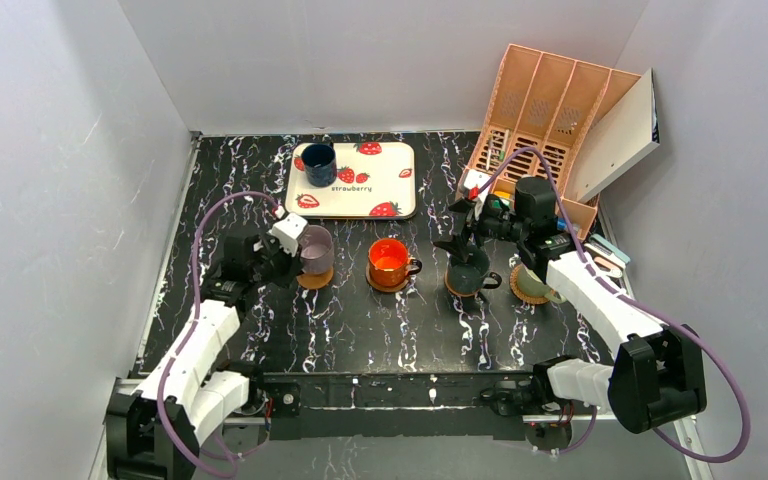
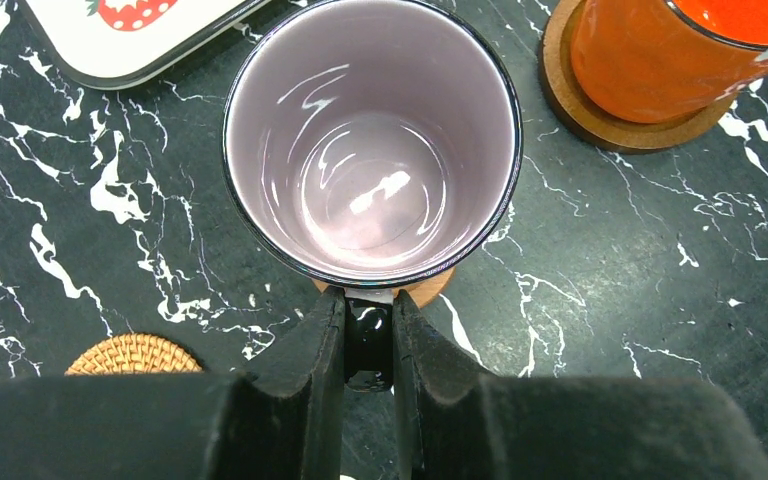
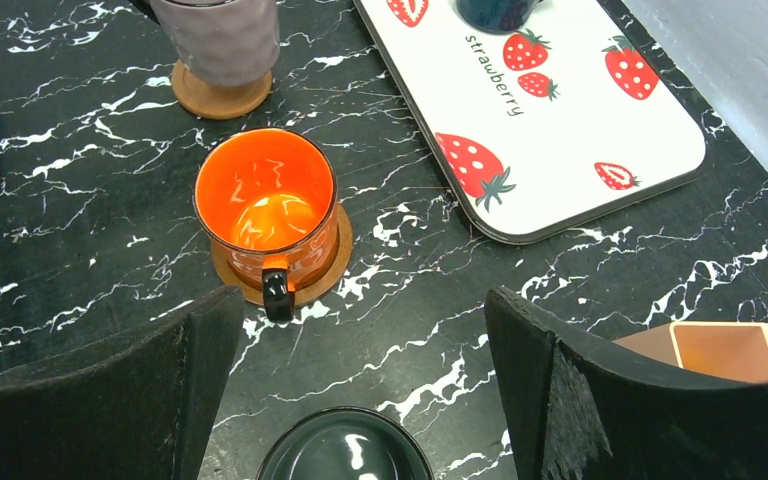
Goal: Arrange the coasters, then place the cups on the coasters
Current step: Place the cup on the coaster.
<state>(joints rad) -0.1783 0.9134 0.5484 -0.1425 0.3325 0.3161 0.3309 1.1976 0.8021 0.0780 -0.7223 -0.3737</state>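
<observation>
**Bench** [image 1: 360, 330]: black marble pattern.
**Mauve cup** [image 2: 370, 150]: upright in the air above a smooth coaster [image 2: 432, 290]. The left hand [image 2: 368, 335] is clamped on its handle.
**Orange cup** [image 3: 265, 195]: on the ringed brown coaster [image 3: 330, 262], untouched.
**Dark grey-green cup** [image 3: 345, 450]: on an orange-brown coaster [image 1: 454, 289]. The right hand [image 3: 360, 340] is above it, fingers wide apart, gripping nothing.
**Pale green cup** [image 1: 532, 285]: right end of the row, partly hidden by the right arm.
**Navy cup** [image 1: 319, 164]: on the strawberry tray [image 1: 385, 185].
**Wicker coaster** [image 2: 132, 355]: bare, beside the left hand.

Lab test cell (robot arms [image 1: 195, 345] bolted on): white walls [image 1: 360, 60] enclose marbled table [image 1: 360, 325].
</observation>
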